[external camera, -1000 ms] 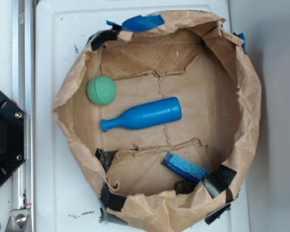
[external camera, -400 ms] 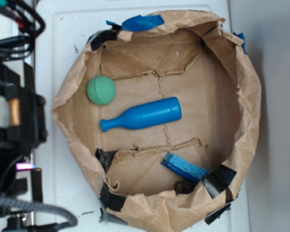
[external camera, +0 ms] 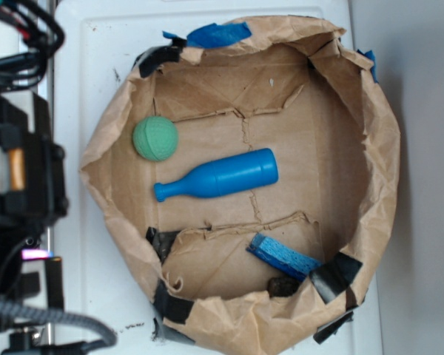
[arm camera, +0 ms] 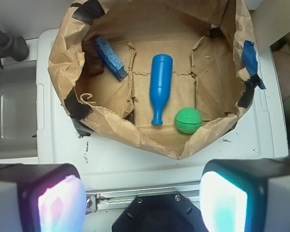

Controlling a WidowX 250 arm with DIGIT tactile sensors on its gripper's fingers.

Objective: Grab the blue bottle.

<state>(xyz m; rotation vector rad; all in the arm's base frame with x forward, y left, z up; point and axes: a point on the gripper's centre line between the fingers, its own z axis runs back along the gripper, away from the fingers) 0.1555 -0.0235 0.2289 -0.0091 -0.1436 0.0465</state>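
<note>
A white surface (external camera: 96,81) carries a crumpled brown paper box (external camera: 381,170). Taking that box as landmark: the blue bottle (external camera: 217,177) lies on its side at the box's middle, untouched. A green ball (external camera: 155,138) sits near the bottle's neck, apart from it. A ridged blue piece (external camera: 283,257) leans inside the box's taped rim. The claw (arm camera: 142,195) stands wide, outside the box.

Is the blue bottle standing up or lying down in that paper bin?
Lying down. The blue bottle rests on its side on the paper bin's floor, narrow neck near the green ball.
</note>
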